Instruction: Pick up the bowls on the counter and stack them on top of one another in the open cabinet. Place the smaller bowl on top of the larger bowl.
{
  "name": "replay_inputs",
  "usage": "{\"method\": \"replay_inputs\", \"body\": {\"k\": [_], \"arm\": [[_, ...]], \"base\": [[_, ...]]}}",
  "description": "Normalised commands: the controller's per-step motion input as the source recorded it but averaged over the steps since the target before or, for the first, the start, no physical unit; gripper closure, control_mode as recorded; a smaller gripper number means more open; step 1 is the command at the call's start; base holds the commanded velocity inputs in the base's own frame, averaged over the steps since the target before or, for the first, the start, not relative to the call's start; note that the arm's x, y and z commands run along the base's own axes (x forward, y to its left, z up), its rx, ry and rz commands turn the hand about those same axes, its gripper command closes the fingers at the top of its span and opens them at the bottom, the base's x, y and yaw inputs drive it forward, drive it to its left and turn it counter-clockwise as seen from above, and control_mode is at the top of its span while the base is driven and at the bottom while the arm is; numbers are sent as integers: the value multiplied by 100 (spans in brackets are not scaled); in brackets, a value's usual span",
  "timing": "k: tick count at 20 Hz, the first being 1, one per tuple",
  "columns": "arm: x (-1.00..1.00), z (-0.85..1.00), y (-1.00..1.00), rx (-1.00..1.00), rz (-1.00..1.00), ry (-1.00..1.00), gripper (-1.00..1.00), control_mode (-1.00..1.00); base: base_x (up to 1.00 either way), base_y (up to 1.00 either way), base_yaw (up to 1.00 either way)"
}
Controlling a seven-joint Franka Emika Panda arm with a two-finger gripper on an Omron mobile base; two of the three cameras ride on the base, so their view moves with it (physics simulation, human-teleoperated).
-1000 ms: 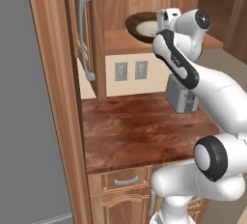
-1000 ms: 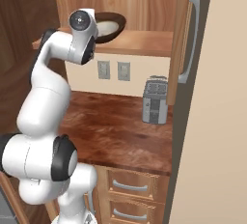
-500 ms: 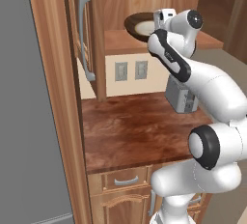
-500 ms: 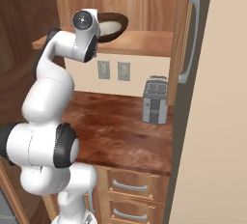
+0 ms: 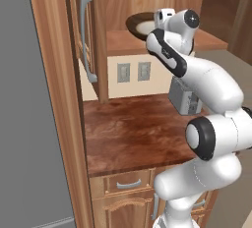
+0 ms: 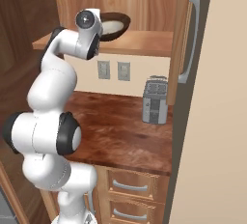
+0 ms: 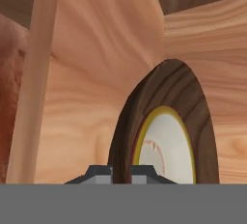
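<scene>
Gripper (image 7: 121, 170) closed on brown bowl (image 5: 139, 23) rim, my arm leaning farther into cabinet (image 6: 144, 42) than before. Cream bowl (image 7: 169, 150) nesting inside brown, both held above shelf.

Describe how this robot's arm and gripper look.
The arm is glossy white with rounded, tube-like links and black bands and black caps at its joints; a round dark disc sits at the wrist. The gripper ends in two small dark grey finger tips. No cables or markings show.
</scene>
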Motion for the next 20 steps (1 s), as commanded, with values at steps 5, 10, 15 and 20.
{"method": "replay_inputs", "body": {"k": [5,10,15,20], "arm": [[34,0,0,2,-3,0,100,-100],[33,0,-4,2,-2,1,100,-100],[31,0,-5,2,-2,1,100,-100],[30,0,-4,1,-1,1,100,-100]], "base": [[0,0,0],[0,0,0],[0,0,0],[0,0,0]]}}
